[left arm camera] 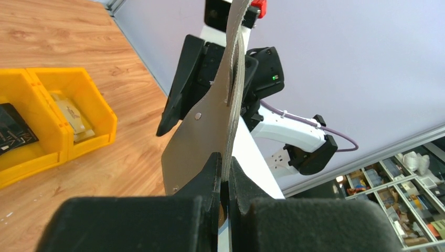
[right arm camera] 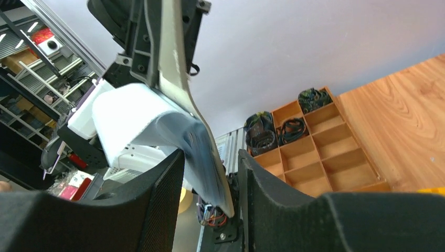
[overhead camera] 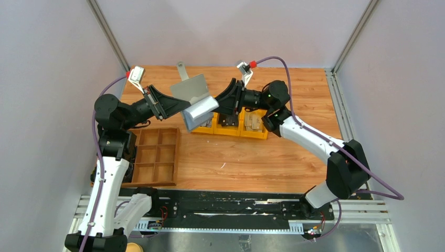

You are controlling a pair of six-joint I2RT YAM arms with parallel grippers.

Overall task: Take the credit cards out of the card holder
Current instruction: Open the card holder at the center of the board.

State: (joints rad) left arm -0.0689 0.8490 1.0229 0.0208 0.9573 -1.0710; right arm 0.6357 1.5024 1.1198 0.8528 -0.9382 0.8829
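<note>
Grey-blue card holder (left arm camera: 202,131) pinched in our left gripper (left arm camera: 224,168), we should square our right gripper (right arm camera: 211,157), part-spread astride the pocket fold (right arm camera: 152,123), contact unclear, before pulling.

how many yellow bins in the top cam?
3, in one row mid-table: left bin partly under the raised card holder, middle bin, right bin at the row's end. More may be hidden.
</note>
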